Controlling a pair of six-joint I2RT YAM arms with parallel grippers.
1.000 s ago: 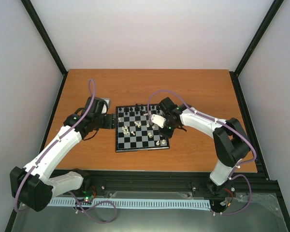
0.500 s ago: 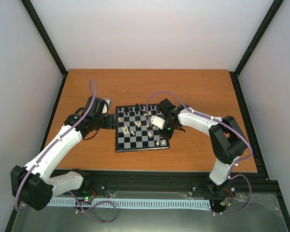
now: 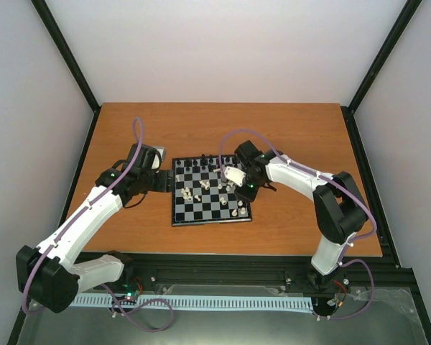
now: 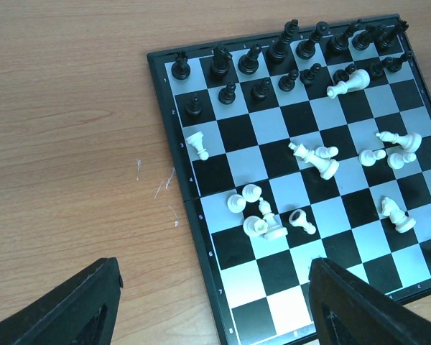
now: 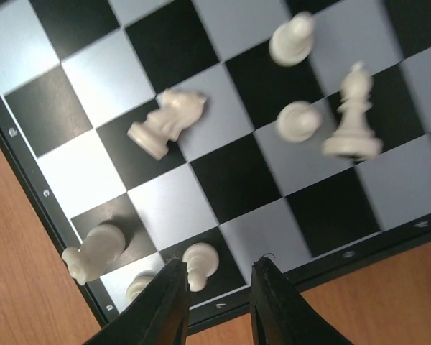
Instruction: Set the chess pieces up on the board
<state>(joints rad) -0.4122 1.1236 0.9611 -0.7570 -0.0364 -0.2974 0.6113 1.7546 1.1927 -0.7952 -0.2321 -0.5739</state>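
Top external coverage is dominated by the orange-brown wooden table. On it the small square black-and-silver checkerboard is laid near the middle, between the two white arms, with its sides turned slightly off the table's edges. Since a second ago the right arm has been drawn a little toward the far side of the board, so the right gripper is now hung over the right-hand files. The left arm is seen unmoved, but a cream-white pawn is judged to have been placed in that interval and the setup is judged well short of done. The left gripper is held just beside the board's left edge, its dark fingers spread wide with nothing between them. In the right wrist view the right gripper's fingers are parted by a narrow gap, empty, just short of a small cream-white pawn on an edge square. The tiny black pieces are stood upright in two rows along the far edge. The cream-white pieces are scattered over mid-board, several toppled. One blurred cream-white knight-like piece is laid on its side, its long axis diagonal across its square, base toward that view's lower left.
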